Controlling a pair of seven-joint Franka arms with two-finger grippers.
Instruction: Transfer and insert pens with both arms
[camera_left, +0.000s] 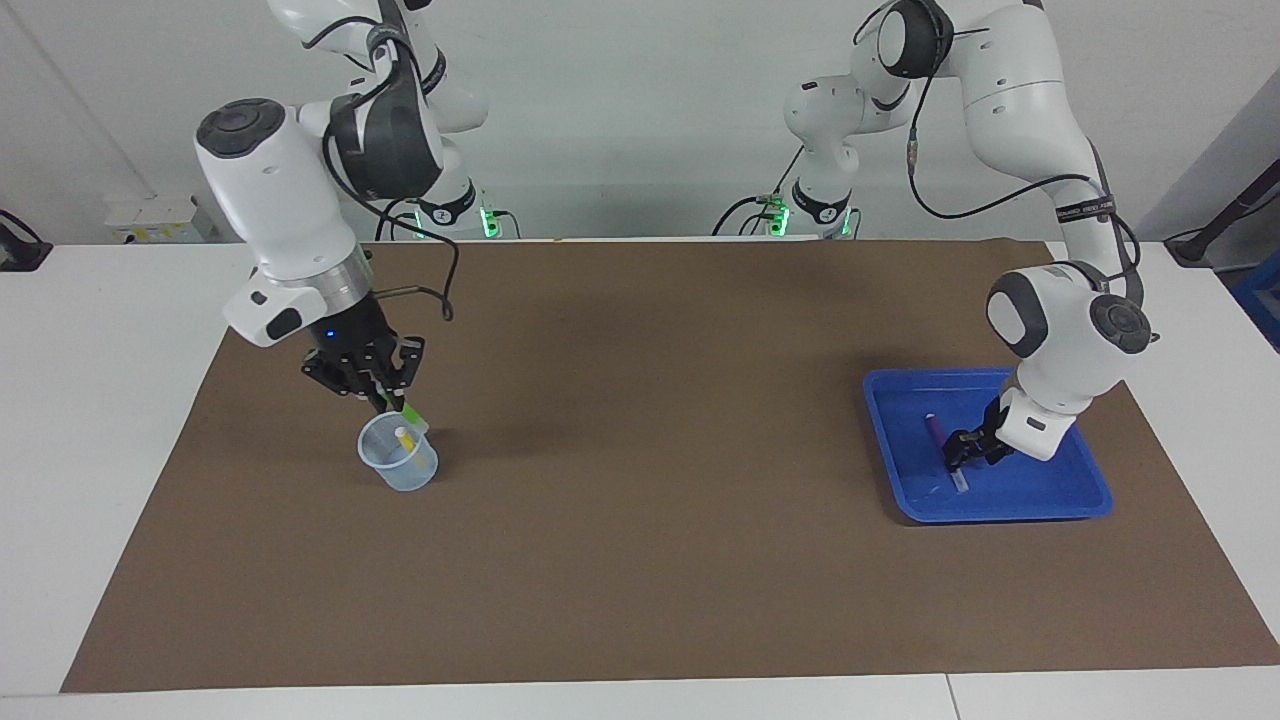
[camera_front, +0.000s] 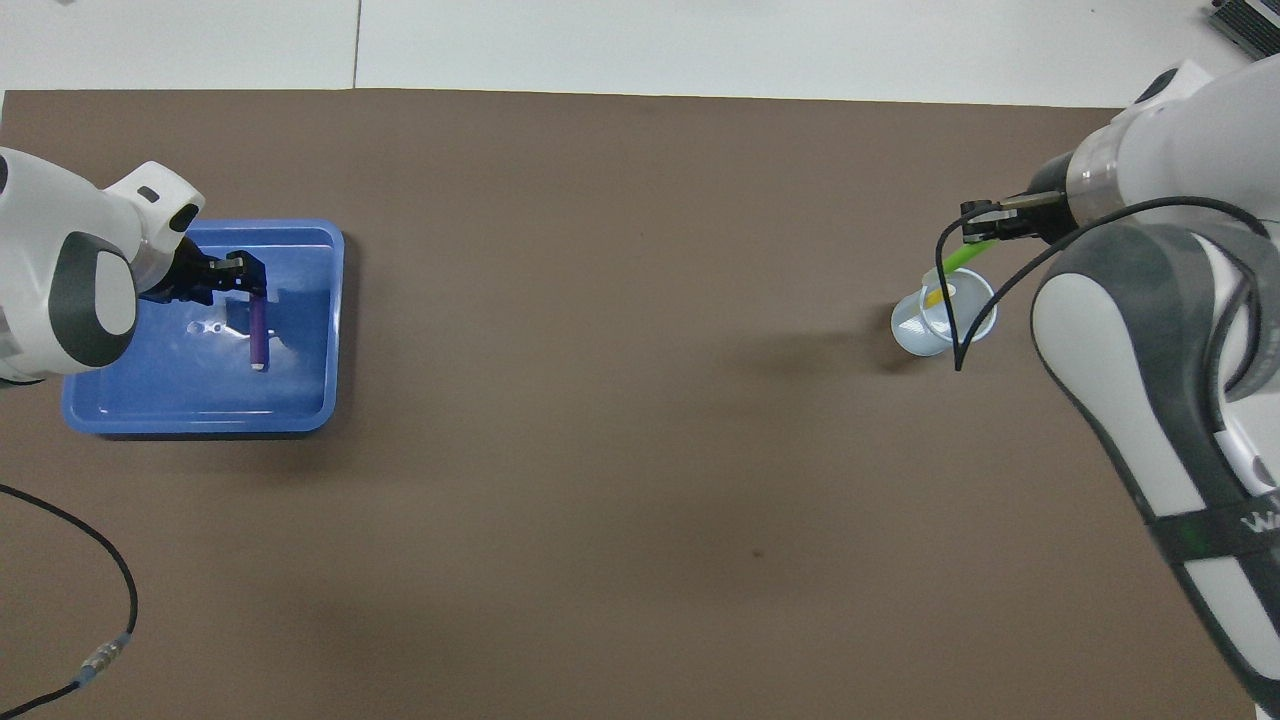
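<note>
Pens sit in three places, as you can see. The green pen (camera_left: 404, 410) is pinched in the right gripper (camera_left: 382, 399), whose fingertips are closed on its upper end; it slants down with its pale tip at the rim of the clear cup (camera_left: 398, 465), which stands on the brown mat (camera_left: 640, 560) toward the right arm's end of the table. The yellow pen (camera_left: 402, 436) already leans inside that cup. Toward the left arm's end, the purple pen (camera_front: 258, 335) lies flat in the blue tray (camera_left: 1060, 495). The left gripper (camera_left: 962, 452) is down in the tray at that pen, its fingers partly apart around the shaft; you cannot tell whether they grip it.
</note>
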